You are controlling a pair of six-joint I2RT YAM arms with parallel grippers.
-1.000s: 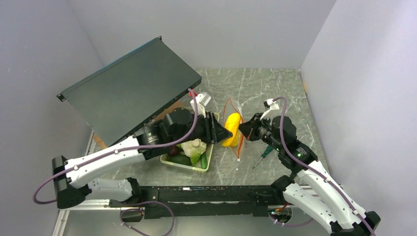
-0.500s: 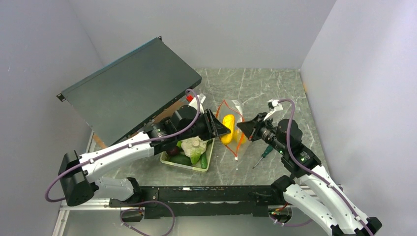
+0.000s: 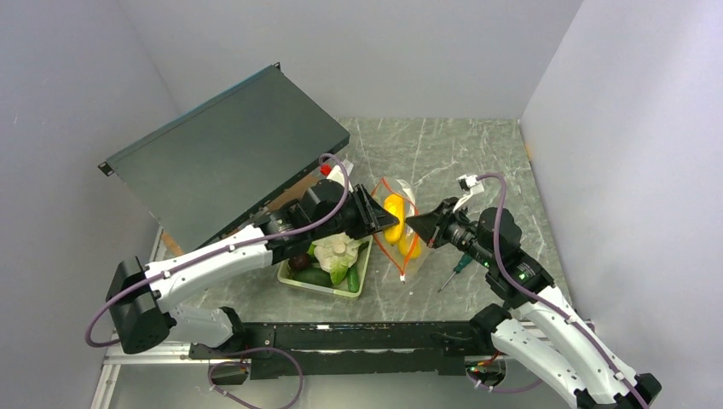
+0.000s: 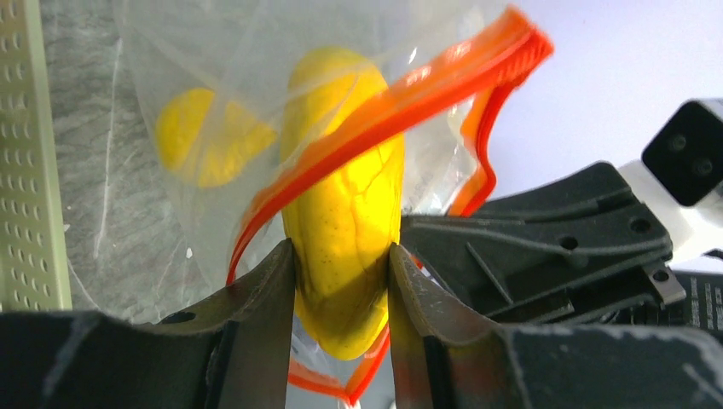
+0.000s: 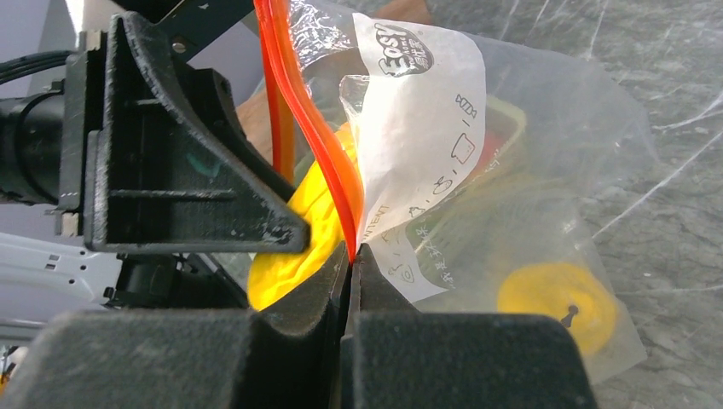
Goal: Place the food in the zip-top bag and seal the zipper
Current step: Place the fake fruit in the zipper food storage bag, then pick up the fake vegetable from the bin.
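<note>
My left gripper (image 4: 341,256) is shut on a long yellow toy fruit (image 4: 345,204) whose upper part pokes through the open mouth of the clear zip-top bag (image 4: 213,77); both also show in the top view, gripper (image 3: 390,223), fruit (image 3: 394,210). My right gripper (image 5: 352,256) is shut on the bag's orange-red zipper (image 5: 315,128) and holds that edge up; it shows in the top view (image 3: 418,227). A round yellow piece (image 5: 556,298) lies inside the bag (image 3: 401,230). More food sits in the pale green tray (image 3: 365,271): a pale green piece (image 3: 337,254), a dark green one (image 3: 315,277), a dark purple one (image 3: 300,261).
A large dark flat panel (image 3: 222,153) leans over the left of the table. A green-handled screwdriver (image 3: 454,268) lies right of the bag. Grey walls close in the table's sides and back.
My left gripper has carried the yellow fruit down into the bag's mouth. My right gripper has stayed almost still with the zipper edge, and the bag has barely moved.
</note>
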